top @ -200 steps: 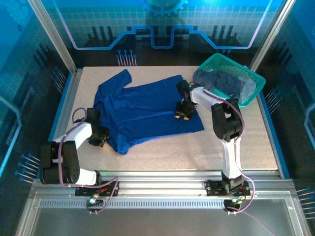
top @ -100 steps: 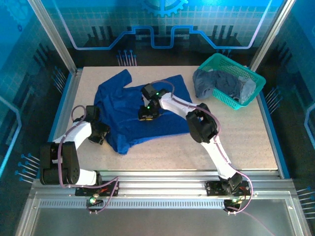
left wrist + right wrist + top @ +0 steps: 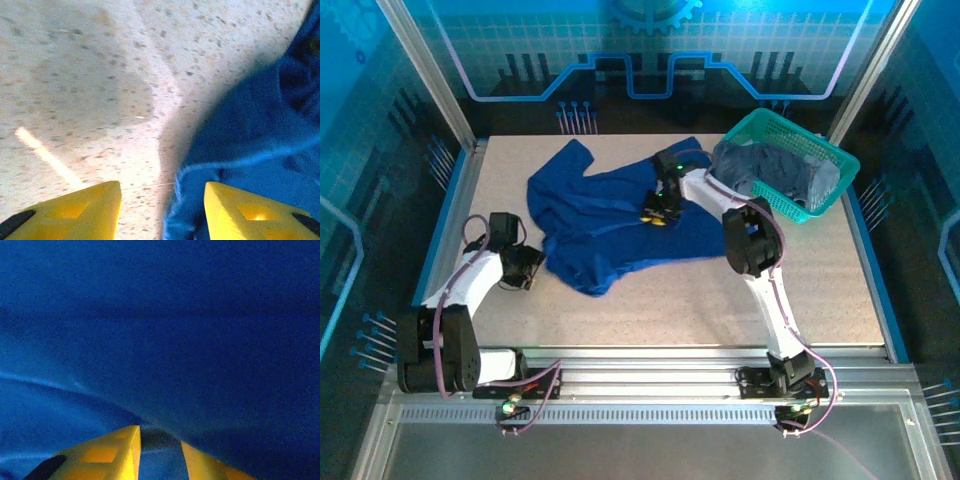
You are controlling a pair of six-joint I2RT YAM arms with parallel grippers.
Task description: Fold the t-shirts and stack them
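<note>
Royal blue t-shirt [image 3: 600,235]; teal basket [image 3: 810,134]; yellow fingers [image 3: 75,210]; speckled beige table [image 3: 820,285].

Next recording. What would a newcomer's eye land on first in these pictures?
The royal blue t-shirt lying rumpled in the middle of the table, with the right gripper low on its far right part. Next, the teal basket at the far right corner, heaped with grey-blue clothes, and the left gripper, jaws apart, at the shirt's near left edge.
</note>
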